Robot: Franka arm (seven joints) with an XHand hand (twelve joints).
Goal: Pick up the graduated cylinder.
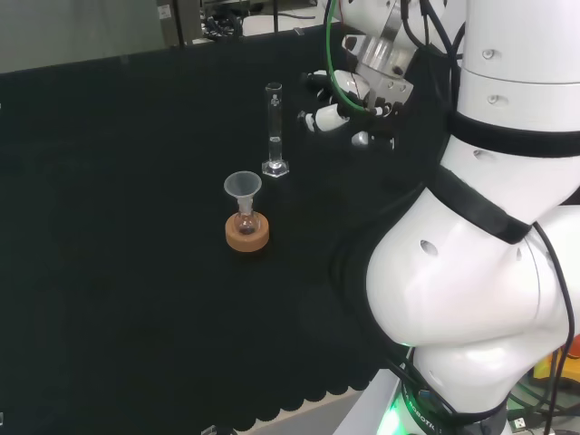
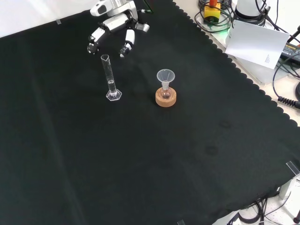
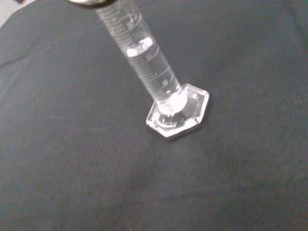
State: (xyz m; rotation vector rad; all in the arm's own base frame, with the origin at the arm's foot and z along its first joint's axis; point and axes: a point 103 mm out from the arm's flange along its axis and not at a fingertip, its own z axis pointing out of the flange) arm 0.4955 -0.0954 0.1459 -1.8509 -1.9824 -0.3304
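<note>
A clear graduated cylinder (image 1: 275, 131) stands upright on its hexagonal base on the black cloth. In the front view the cylinder (image 2: 110, 78) is just below the hand (image 2: 114, 23), which hovers above and behind its top with fingers spread and slightly bent, holding nothing. In the head view the hand (image 1: 349, 104) is to the right of the cylinder, a small gap apart. The wrist view shows the cylinder (image 3: 144, 53) close up with a little clear liquid in its lower part and its base (image 3: 179, 113) flat on the cloth.
A small round flask with a clear funnel (image 1: 243, 187) in its neck sits on a cork ring (image 1: 246, 232) in front of the cylinder; in the front view this cork ring (image 2: 166, 98) is to the cylinder's right. Cables and paper (image 2: 258, 40) lie beyond the cloth's scalloped edge.
</note>
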